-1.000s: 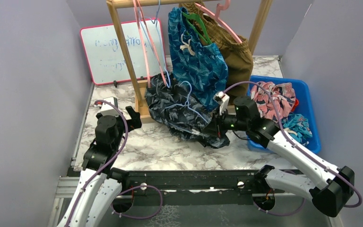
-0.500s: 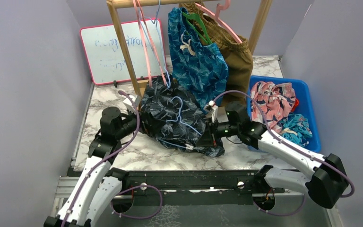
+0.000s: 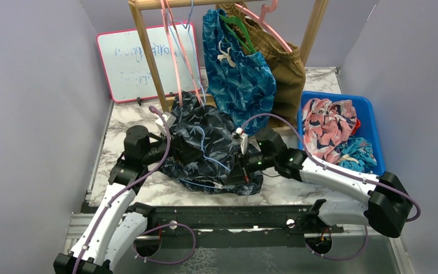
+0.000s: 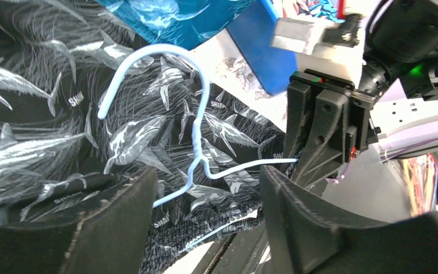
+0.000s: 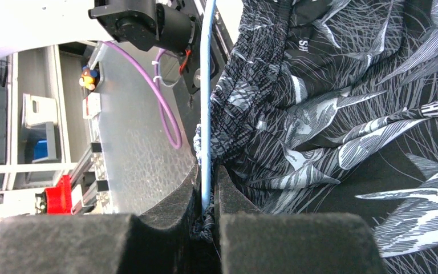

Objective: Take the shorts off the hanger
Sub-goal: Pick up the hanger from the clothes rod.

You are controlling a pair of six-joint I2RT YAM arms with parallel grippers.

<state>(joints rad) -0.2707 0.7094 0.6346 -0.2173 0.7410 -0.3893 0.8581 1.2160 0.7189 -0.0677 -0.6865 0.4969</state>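
Black shark-print shorts (image 3: pixel 211 145) lie bunched on the marble table, still threaded on a light blue wire hanger (image 4: pixel 197 131). My right gripper (image 5: pixel 206 191) is shut on the hanger's right shoulder, with a bit of the elastic waistband pinched in too; in the top view it (image 3: pixel 236 171) sits at the heap's near right edge. My left gripper (image 4: pixel 208 182) is open, its fingers (image 4: pixel 102 228) straddling the waistband at the shorts' left side (image 3: pixel 189 153). The right gripper's black body (image 4: pixel 325 125) faces it across the cloth.
Teal-blue patterned shorts (image 3: pixel 239 74) on a green hanger and brown shorts (image 3: pixel 288 63) on a pink hanger hang from the wooden rack (image 3: pixel 148 63). Empty pink hangers (image 3: pixel 174 57) hang at left. A blue bin (image 3: pixel 373 128) holds loose shorts. A whiteboard (image 3: pixel 131 60) leans behind.
The right gripper dragged the hanger and black shorts left and nearer. The left arm swung in from the table's left onto the shorts, and its jaws have narrowed a little.
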